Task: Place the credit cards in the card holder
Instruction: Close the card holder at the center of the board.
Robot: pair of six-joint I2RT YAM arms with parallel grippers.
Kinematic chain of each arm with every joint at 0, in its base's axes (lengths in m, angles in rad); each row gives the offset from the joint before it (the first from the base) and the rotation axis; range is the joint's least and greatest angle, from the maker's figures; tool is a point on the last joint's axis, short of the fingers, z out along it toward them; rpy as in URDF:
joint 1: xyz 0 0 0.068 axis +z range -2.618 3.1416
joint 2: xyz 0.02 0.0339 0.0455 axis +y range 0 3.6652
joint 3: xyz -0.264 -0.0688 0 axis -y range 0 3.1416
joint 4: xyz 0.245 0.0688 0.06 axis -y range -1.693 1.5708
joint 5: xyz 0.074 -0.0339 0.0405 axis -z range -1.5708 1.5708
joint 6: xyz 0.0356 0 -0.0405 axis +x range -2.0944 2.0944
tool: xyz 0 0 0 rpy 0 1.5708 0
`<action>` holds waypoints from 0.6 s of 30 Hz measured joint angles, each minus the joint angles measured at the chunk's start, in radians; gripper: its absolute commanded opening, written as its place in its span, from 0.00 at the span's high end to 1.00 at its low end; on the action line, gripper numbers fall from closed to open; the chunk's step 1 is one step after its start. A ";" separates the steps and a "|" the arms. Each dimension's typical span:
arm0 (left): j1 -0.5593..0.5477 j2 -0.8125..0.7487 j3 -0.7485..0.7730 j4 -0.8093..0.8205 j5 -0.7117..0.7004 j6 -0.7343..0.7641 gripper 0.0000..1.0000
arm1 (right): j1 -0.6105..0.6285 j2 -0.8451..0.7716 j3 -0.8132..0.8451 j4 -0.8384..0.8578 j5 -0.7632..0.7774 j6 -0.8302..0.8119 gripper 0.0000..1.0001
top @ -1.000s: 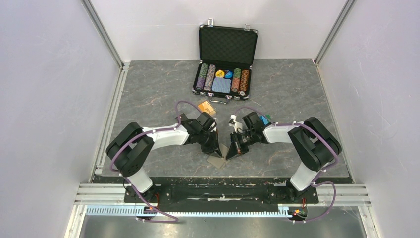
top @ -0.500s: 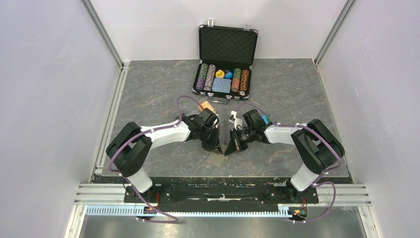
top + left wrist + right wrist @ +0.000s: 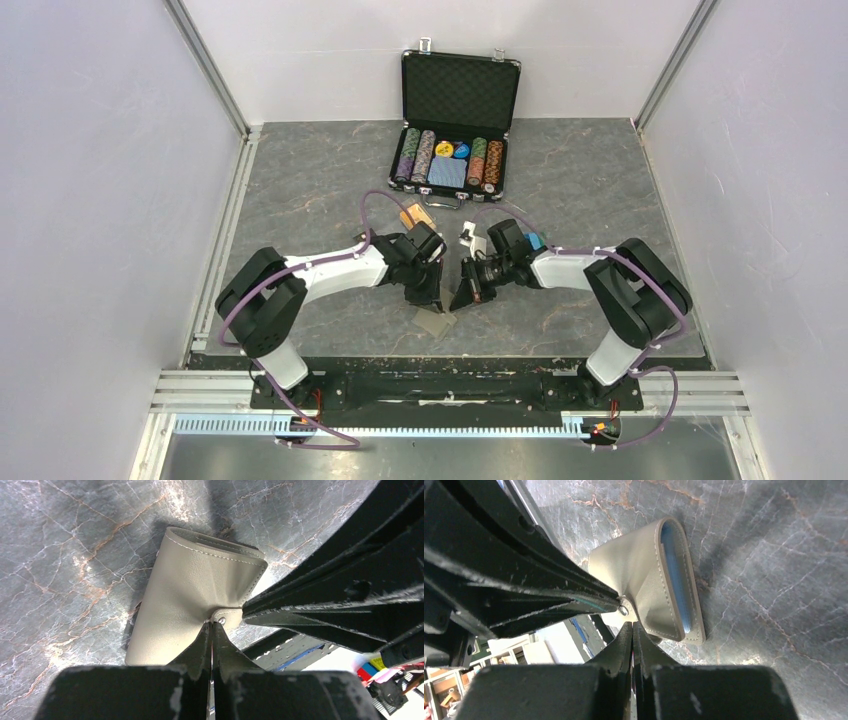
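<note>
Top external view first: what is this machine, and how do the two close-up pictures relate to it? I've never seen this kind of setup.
The top view looks down on two robot arms, the left arm and the right arm, bolted at the near edge of a table. Their tips meet over a khaki card holder.

The other two pictures come from a camera on each wrist. Each shows its own black fingers at the bottom and the other arm's fingers crossing the frame. The left gripper and the right gripper are both shut at the holder's small snap tab and seem to be pinching it. The right wrist view shows the blue-lined pocket gaping open.

Farther back lie orange credit cards and an open poker chip case. Neither gripper holds a card.
</note>
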 measured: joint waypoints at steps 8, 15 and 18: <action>-0.009 0.000 0.005 -0.013 -0.018 0.011 0.98 | 0.004 0.068 0.058 -0.002 0.038 0.014 1.00; -0.009 0.000 0.008 -0.010 -0.019 0.011 0.98 | 0.005 0.085 0.095 -0.076 0.070 -0.019 1.00; -0.009 0.000 0.012 -0.003 -0.018 0.010 0.98 | 0.005 0.080 0.096 -0.093 0.076 -0.038 1.00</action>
